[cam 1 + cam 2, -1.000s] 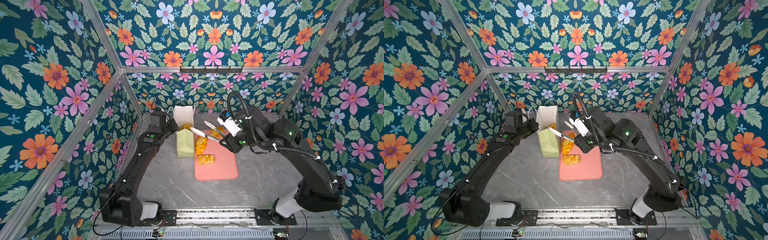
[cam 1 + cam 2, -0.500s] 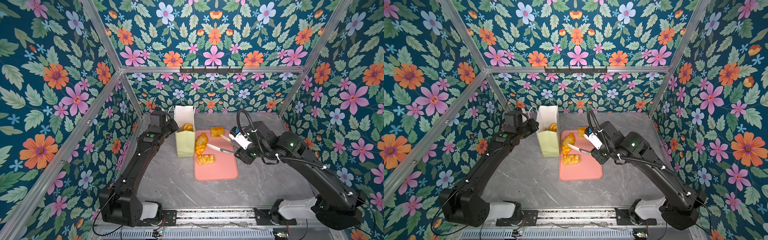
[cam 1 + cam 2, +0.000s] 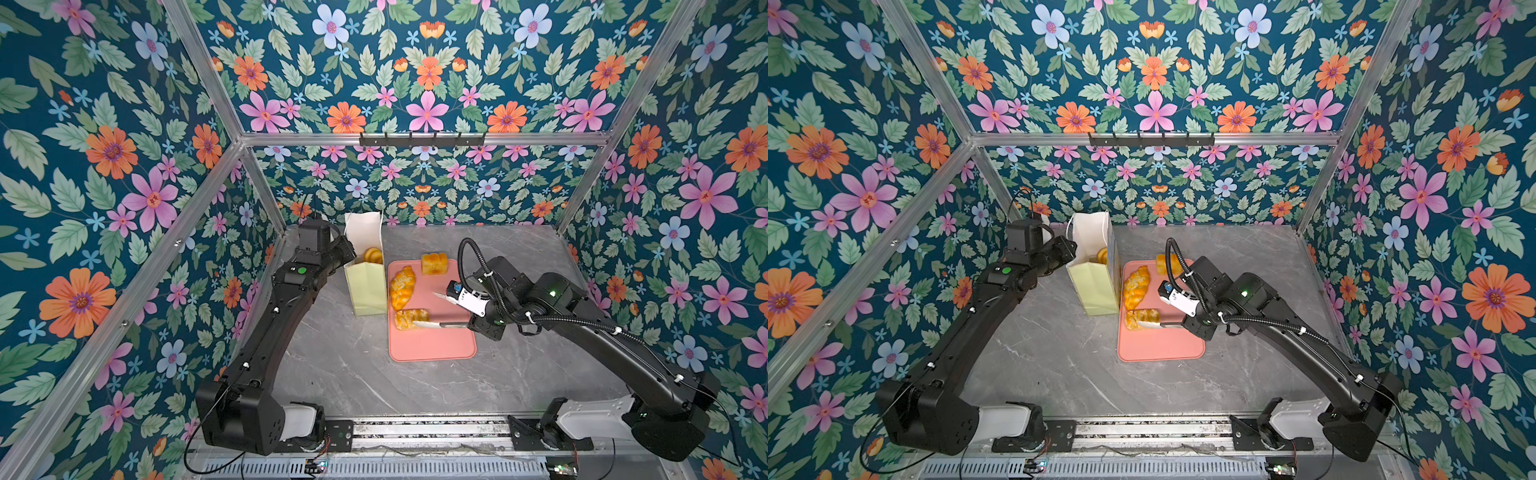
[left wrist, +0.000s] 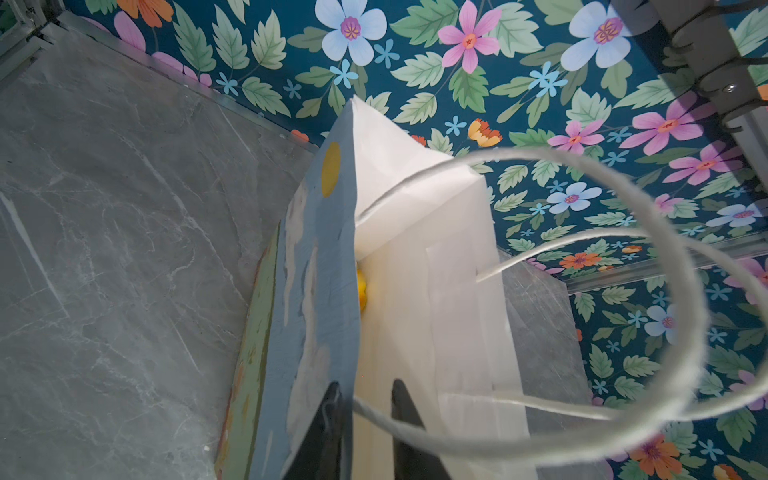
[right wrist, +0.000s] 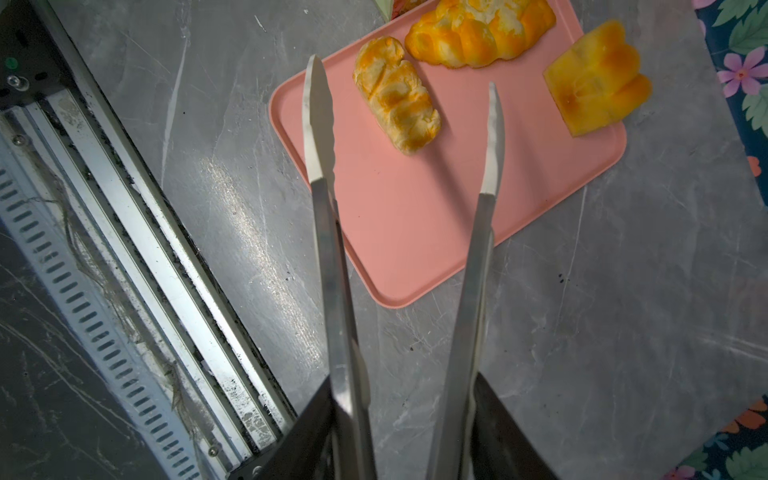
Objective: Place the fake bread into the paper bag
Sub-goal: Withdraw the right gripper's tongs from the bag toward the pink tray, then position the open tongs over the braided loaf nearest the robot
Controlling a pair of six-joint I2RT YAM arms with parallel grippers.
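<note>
- Take the flaky rectangular pastry (image 3: pixel 411 319) as the likely next piece. Lying flat at the left edge of the pink tray (image 3: pixel 432 345), middle of a top view, just below the braided loaf (image 3: pixel 402 286) and well below the square loaf (image 3: pixel 434 263) at the tray's upper edge.
- Count one round roll (image 3: pixel 373 254) as already in, showing in the mouth of the paper bag (image 3: pixel 368 291), upright just left of the tray.
- Note the tongs (image 5: pixel 319 124), clamped by their handles in the right gripper (image 5: pixel 405 428): blades well apart, nothing between them, one tip lying over the pastry in a top view. Touching or not, hard to say.
- Straddle the pastry across its short width, one blade along each long flank, clear of the braided loaf just beside it.
- Squeeze slowly, probably only until the piece is held, since a hard pinch may pop it out sideways.
- Check the left gripper (image 4: pixel 365 428) first: at the bag's rim, fingers (image 4: pixel 405 419) slightly parted astride the printed wall, apparently not pinching it. Better to have that wall held before any drop.
- Carry high over the rim, mind the white cord handles (image 4: pixel 648 232), and release above the white inside.
</note>
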